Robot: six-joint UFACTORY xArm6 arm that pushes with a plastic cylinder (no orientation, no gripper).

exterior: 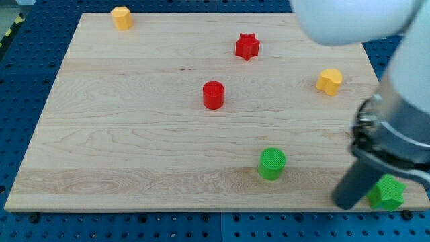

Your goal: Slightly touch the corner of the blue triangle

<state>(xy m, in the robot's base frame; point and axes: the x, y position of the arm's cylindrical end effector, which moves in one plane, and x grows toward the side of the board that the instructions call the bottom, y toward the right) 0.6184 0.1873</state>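
Note:
No blue triangle shows anywhere in the camera view; the arm's bulk hides the board's right edge and top right corner. My tip (347,204) rests on the board near the bottom right corner, touching or nearly touching the left side of a green star block (388,193). A green cylinder (272,163) stands to the left of the tip, well apart from it.
A red cylinder (213,95) stands mid-board, a red star (247,46) above it. A yellow block (329,81) sits at the right, a yellow hexagonal block (121,17) at the top left. The wooden board (134,134) lies on a blue perforated table.

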